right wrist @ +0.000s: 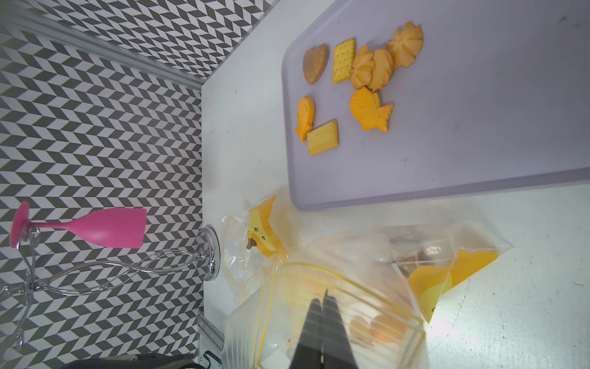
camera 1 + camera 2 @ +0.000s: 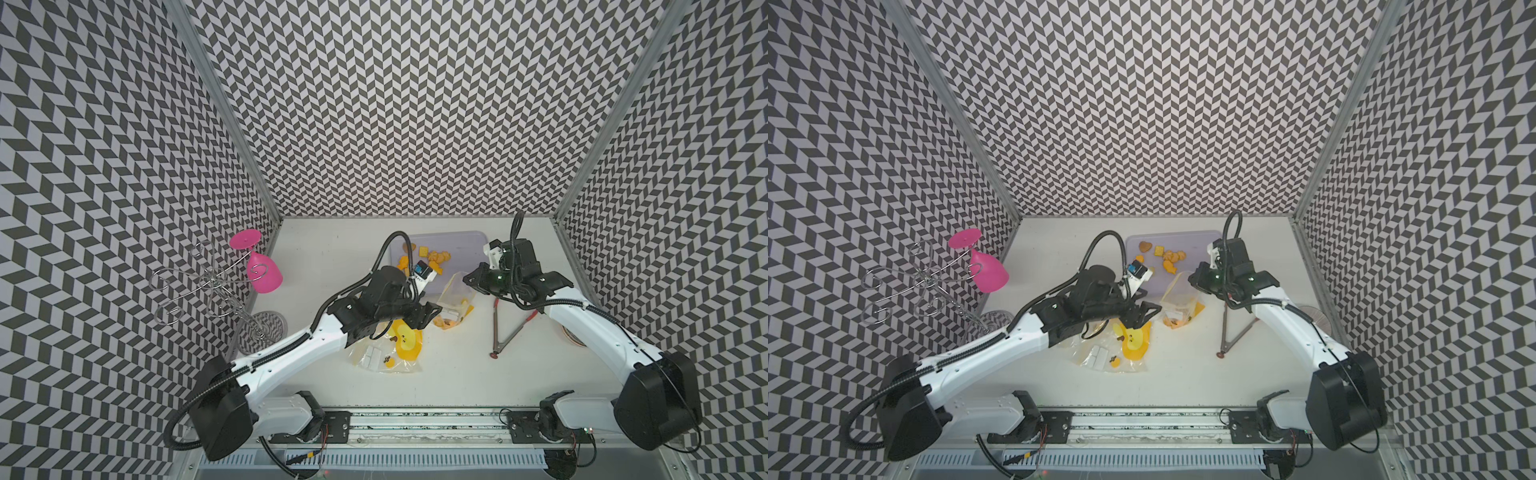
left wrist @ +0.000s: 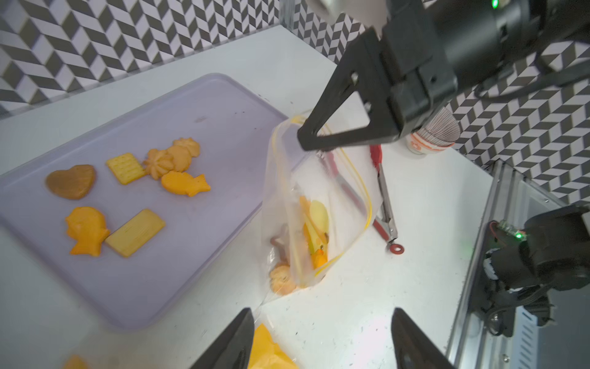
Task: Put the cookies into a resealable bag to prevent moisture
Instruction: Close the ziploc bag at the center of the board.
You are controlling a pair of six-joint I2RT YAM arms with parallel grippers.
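Both top views: white table [image 2: 457, 374], chevron walls [image 2: 415, 104]; left jaws wide, right jaws pinching bag [image 2: 455, 293]

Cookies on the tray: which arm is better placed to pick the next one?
Likely left: the left gripper is open and empty near the tray; the right gripper is shut on the bag.

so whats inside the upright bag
At least one round orange cookie at the bottom of the bag and something brown beside it; the yellow print hides whatever lies behind.
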